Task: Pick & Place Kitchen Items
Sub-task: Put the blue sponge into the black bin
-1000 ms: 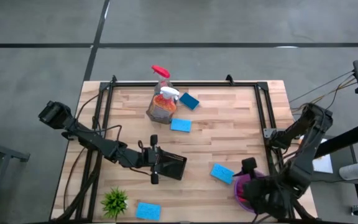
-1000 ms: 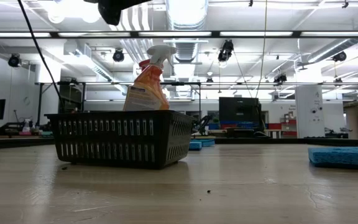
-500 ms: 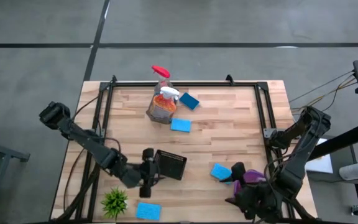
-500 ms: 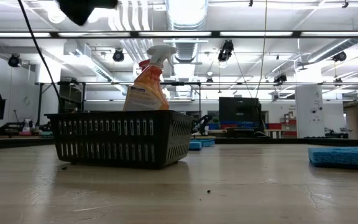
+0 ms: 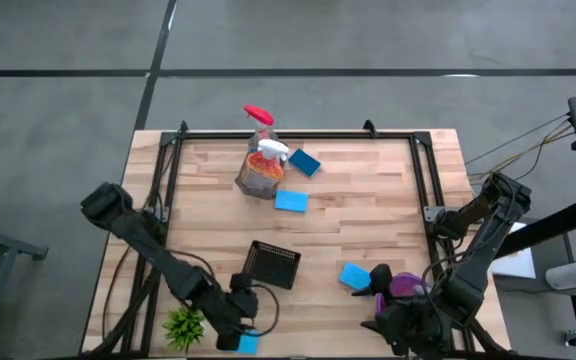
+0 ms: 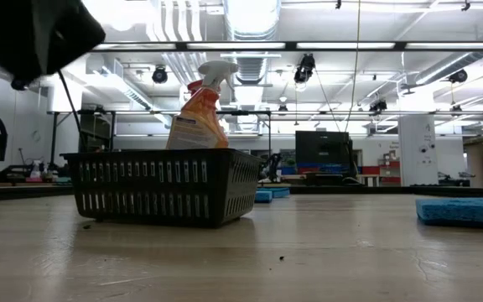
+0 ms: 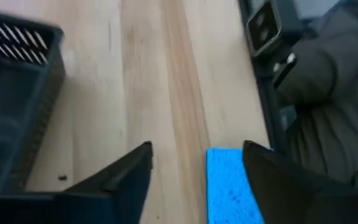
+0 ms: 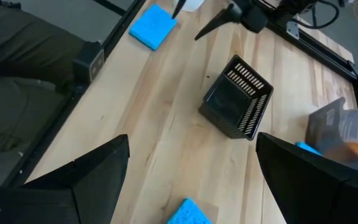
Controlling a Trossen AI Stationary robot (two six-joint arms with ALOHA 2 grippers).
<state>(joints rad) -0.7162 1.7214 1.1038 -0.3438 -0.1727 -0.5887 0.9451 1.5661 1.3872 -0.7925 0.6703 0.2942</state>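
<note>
A wooden table carries a black mesh basket near its middle, an orange spray bottle at the far edge; the left gripper, fingers spread, hovers over a blue sponge at the near edge, while the right gripper, fingers wide, waits at the near right corner

Grey floor; ceiling strip lights; dark monitor behind.
</note>
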